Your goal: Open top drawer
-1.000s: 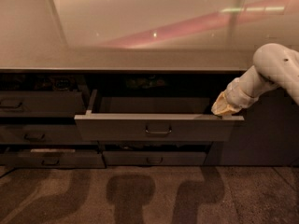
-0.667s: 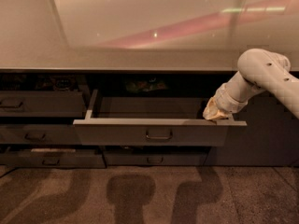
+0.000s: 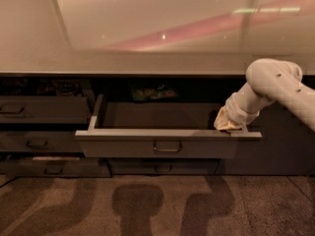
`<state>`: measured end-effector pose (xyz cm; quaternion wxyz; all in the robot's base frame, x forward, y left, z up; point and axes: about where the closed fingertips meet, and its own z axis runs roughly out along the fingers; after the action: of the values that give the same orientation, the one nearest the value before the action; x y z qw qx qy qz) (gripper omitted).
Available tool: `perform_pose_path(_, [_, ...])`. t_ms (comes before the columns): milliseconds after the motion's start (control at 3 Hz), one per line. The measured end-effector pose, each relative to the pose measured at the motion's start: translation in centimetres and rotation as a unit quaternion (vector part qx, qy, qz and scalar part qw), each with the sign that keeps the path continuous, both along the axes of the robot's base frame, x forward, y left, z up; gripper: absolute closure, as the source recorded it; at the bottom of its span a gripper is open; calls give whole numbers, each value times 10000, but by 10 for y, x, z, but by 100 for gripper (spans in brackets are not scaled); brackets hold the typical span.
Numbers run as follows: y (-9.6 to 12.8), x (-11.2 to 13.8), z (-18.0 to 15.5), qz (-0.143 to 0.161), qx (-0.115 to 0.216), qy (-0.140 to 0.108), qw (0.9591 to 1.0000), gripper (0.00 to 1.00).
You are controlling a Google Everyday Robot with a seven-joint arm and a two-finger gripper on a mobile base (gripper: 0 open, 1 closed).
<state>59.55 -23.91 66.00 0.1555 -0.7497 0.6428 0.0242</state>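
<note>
leftmost, the narrower dark grey drawer fronts [image 3: 44, 111] with small loop handles stack beneath the pale glossy surface [image 3: 147, 58]; they are not the task's concern and nothing touches them. next comes the top drawer [image 3: 123, 144], the wide dark grey front in the middle of the cabinet, just under the edge of the surface. it stands pulled well out toward the camera, its front clear of the neighbouring fronts, so by my judgement the opening is largely done. its deep grey tray shows a bare inner wall and a left side rail, and looks to hold a small greenish item at the back, as far as the dim light allows. the small rectangular loop handle [image 3: 167, 146] at its centre hangs free, with nothing on it. further right, the cream-coloured hand [image 3: 229, 126] of the white tubular arm [image 3: 275, 82] reaches down from the right and rests at the top rim of the drawer front near its right end, probably hooked behind that rim rather than on the handle, which would let it drag the drawer outward. whether the hand is spread or pressed together i cannot tell.
</note>
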Motion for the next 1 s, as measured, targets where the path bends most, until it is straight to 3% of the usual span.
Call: perform_pose_path(1000, [-10, -55, -22, -210, -573, -249, 9978, 12])
